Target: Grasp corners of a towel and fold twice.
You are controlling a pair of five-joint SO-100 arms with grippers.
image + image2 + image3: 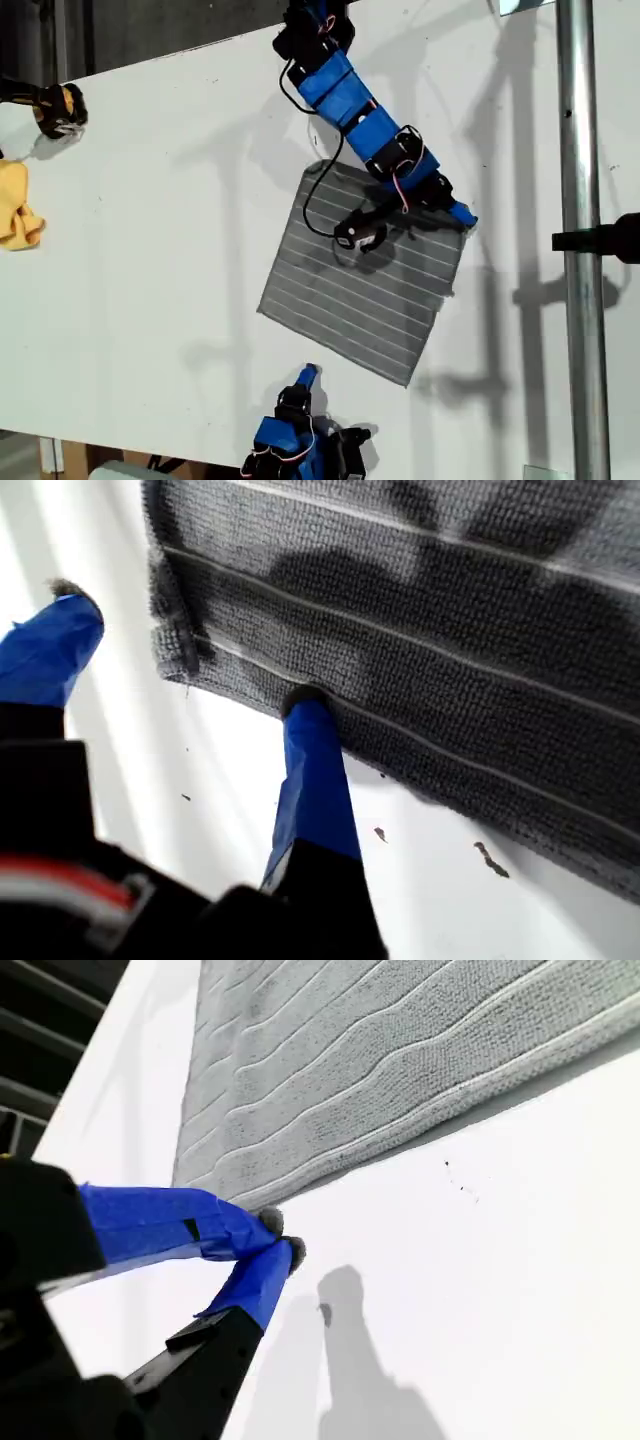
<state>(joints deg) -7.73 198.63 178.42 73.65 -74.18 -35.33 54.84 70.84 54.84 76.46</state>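
Desk surface, white and wide, carries the grey striped towel, which lies flat and unfolded near the middle, turned slightly askew. No fold is made yet, so the step in hand looks like the first corner grasp.

My first gripper reaches over the towel to the corner toward the exterior view's right. Its jaws stand apart, one fingertip touching the towel's edge, the other off on bare desk. To do this well, I judge the lower finger should slide under the hem right at the corner before closing, so both layers of pile are caught, not just fluff.

My second gripper waits near the exterior view's bottom edge, jaws together on nothing, just short of the nearest corner. It must open before advancing.
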